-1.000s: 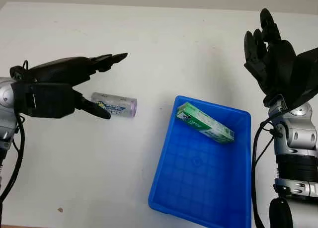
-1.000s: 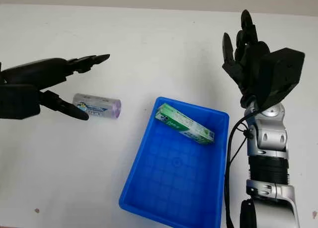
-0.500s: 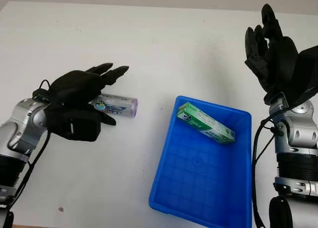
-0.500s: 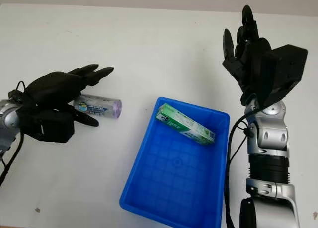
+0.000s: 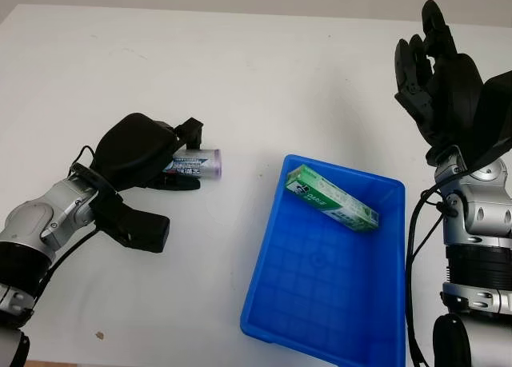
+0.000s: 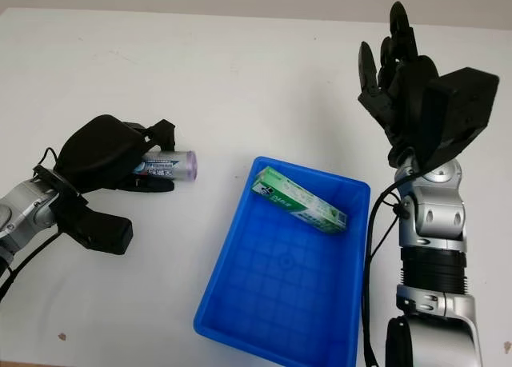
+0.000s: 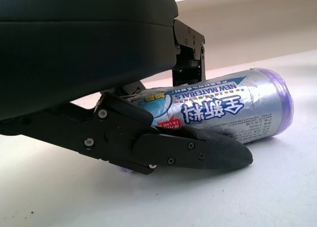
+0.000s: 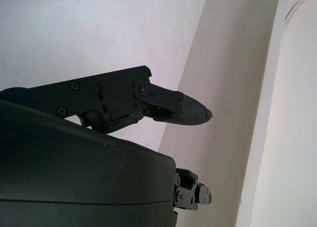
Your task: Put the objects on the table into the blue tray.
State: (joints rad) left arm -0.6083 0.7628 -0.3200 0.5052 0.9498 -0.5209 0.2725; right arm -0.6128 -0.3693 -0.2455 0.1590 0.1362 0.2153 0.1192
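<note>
Left of the tray [image 5: 272, 303], the left hand [image 5: 140, 149] curled its fingers [image 7: 198, 155] around the roll [image 5: 198, 164]; light, slick foil, best gripped mid-barrel; right hand [image 5: 448, 95] open, raised.

White table [image 5: 264, 71]: silver roll [image 5: 198, 164], blue tray [image 5: 272, 303].

Readable print on the roll

The silver roll [image 7: 223, 108] reads "NEW MATERIALS" over large blue Chinese characters, with a small red tag too fine to read. The green box [image 5: 331, 197] in the tray carries print too small to make out.
</note>
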